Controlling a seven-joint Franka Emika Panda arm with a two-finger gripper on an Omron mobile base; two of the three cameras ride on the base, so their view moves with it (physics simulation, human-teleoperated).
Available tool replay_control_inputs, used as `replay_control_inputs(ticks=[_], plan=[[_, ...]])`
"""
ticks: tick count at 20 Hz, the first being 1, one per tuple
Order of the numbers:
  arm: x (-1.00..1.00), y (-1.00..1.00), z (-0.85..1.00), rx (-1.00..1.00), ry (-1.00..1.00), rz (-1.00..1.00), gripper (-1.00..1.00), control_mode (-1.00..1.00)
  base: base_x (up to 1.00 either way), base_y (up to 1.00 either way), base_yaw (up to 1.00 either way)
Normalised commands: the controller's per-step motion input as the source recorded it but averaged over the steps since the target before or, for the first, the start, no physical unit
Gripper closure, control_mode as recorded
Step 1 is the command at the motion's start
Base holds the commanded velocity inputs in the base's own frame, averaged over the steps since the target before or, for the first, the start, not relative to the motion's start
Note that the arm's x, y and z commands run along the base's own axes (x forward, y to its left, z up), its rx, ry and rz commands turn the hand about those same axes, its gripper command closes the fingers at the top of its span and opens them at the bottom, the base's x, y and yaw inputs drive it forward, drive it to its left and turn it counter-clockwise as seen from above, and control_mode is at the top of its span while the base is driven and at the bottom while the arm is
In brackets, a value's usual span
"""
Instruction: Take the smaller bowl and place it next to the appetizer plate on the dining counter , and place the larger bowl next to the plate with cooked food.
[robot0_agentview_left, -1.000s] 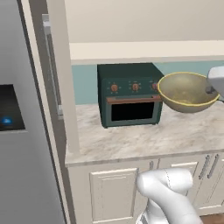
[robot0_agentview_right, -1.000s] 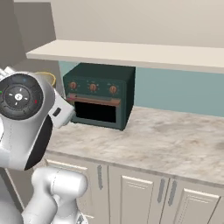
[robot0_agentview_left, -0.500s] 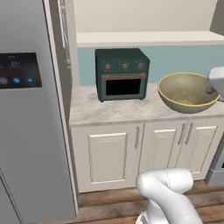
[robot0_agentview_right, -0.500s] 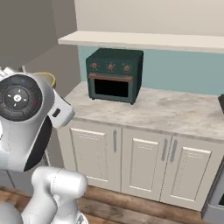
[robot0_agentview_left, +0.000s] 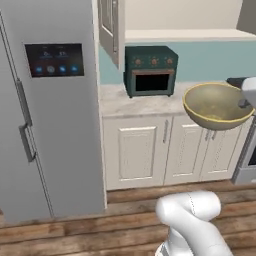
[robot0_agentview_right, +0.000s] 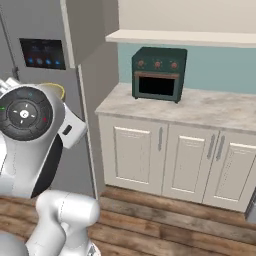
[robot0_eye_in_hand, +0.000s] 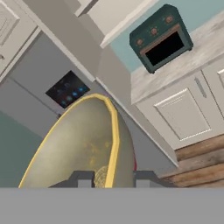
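in the left base view the small shallow olive-tan bowl with the thin yellowish rim (robot0_agentview_left: 218, 106) hangs in the air at the right, in front of the white lower cabinets (robot0_agentview_left: 165, 150) and level with the pale stone worktop (robot0_agentview_left: 130, 102) that carries the dark green toaster oven (robot0_agentview_left: 150, 70); the hand meets its rim at the far right edge, so the bowl lies to the left of the wrist, mouth up and tilted a little. in the right base view only a sliver of yellow rim (robot0_agentview_right: 56, 89) peeks over the arm's round dark joint, in front of the tall grey fridge (robot0_agentview_right: 45, 55). in the hand view the two-finger gripper (robot0_eye_in_hand: 109, 179) is nearly closed, pinching the bowl's wall, one fingertip (robot0_eye_in_hand: 83, 178) inside and the other outside the rim, with the bowl reaching straight away from the tips. neither the dining counter nor the appetizer plate is in sight here, so judging by this, the carry has far to go.
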Motion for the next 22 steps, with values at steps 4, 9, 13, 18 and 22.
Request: replay_control_inputs(ticks=[4,9,13,18,22], plan=[[0.00,0.00,0.00,0.00,0.00,0.00,1.00,1.00,-0.28,1.00,0.00],[0.00,0.00,0.00,0.00,0.00,0.00,1.00,1.00,0.02,1.00,0.00],[0.00,0.00,0.00,0.00,0.00,0.00,1.00,1.00,0.06,1.00,0.00],[0.00,0.00,0.00,0.00,0.00,0.00,1.00,1.00,-0.11,1.00,0.00],[0.00,0.00,0.00,0.00,0.00,0.00,1.00,1.00,-0.53,1.00,0.00]])
